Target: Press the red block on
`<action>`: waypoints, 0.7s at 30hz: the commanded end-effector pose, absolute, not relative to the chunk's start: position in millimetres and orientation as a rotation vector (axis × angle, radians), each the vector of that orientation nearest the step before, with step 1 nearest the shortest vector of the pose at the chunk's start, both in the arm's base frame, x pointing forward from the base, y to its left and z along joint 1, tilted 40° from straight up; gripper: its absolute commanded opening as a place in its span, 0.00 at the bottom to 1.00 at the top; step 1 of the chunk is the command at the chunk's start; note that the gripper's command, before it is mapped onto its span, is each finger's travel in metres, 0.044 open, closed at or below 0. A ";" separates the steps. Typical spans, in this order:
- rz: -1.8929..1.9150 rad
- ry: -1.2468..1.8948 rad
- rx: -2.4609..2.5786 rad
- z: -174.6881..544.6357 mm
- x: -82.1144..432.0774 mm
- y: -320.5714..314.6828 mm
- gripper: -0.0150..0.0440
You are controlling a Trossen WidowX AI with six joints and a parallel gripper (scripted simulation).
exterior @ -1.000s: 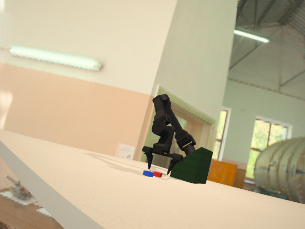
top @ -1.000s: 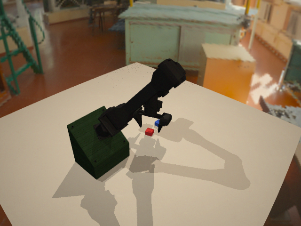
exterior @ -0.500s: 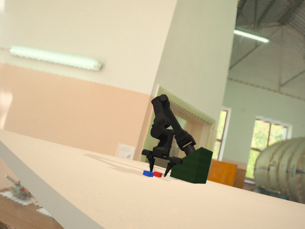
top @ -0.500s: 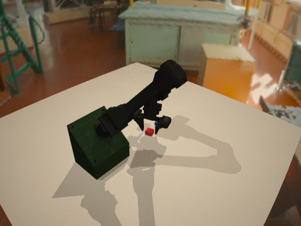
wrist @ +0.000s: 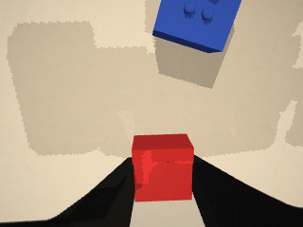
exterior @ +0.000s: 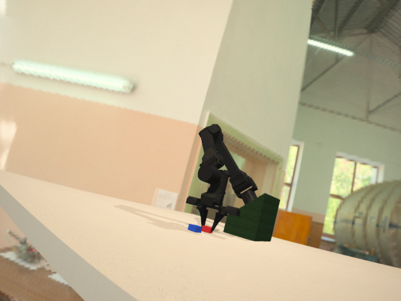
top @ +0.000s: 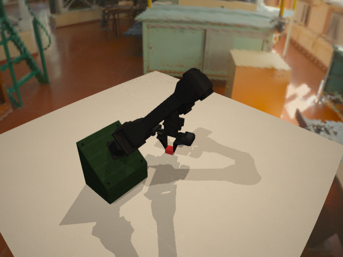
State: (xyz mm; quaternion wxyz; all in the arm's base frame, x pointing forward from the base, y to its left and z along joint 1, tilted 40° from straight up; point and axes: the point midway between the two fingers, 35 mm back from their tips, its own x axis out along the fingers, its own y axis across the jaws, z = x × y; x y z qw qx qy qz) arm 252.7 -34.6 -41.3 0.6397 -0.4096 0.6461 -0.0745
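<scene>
While its fingers pinch the red block (top: 169,150) (exterior: 207,229) (wrist: 163,175), the hand (top: 170,149) (exterior: 207,228) (wrist: 161,163) only partly open.

Broad, flat, pale cream surface (top: 235,216) (exterior: 194,265) (wrist: 47,189) with straight edges and a thick, light grey side face. A dark green, wood-grained wedge-shaped block (top: 95,157) (exterior: 264,220) stands directly upon it. A small, glossy blue block with round studs (top: 181,144) (exterior: 194,228) (wrist: 199,28) lies flat, studs upward, well apart from the wedge. A small, plain-sided red block (top: 169,150) (exterior: 207,229) (wrist: 163,175) sits low between the two; its contact with the surface cannot be distinguished. Overlapping grey shadows cross the surface.
</scene>
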 end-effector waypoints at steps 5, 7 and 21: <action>-0.164 1.473 -0.936 -32.3 253.8 -23.4 0.25; -0.161 1.473 -0.934 -26.8 253.9 -16.8 0.25; -0.157 1.475 -0.931 18.2 245.0 26.3 0.25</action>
